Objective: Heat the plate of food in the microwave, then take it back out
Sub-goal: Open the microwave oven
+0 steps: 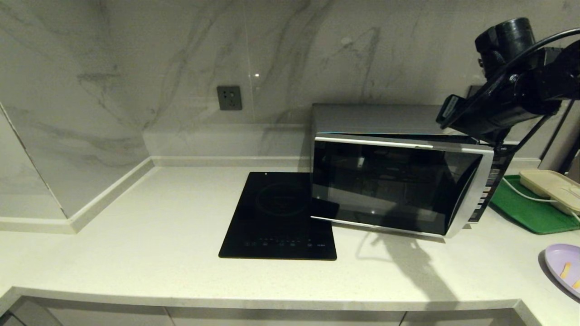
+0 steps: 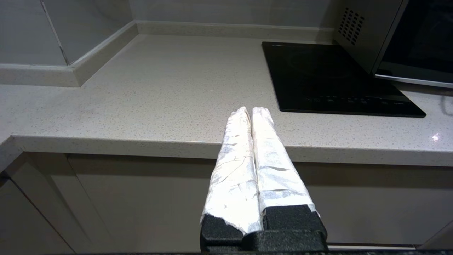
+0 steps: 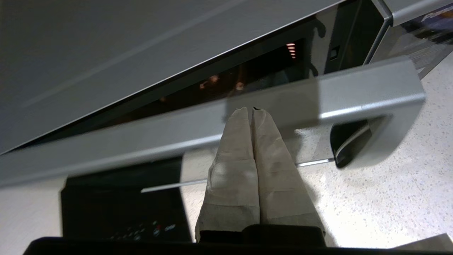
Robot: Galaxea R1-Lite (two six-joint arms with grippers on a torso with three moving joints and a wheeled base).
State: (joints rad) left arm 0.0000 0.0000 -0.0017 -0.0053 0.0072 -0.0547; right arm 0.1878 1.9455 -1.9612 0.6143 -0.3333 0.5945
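No brand text legible on microwave (image 1: 398,181). Its door is ajar; right gripper (image 3: 253,109) jaws are pressed together, empty, tips at the door's top edge. Plate of food (image 1: 564,267) w/ orange sticks sits on desk (image 1: 158,244), well apart from jaws. Left gripper (image 2: 250,111) jaws closed, empty, at desk front.
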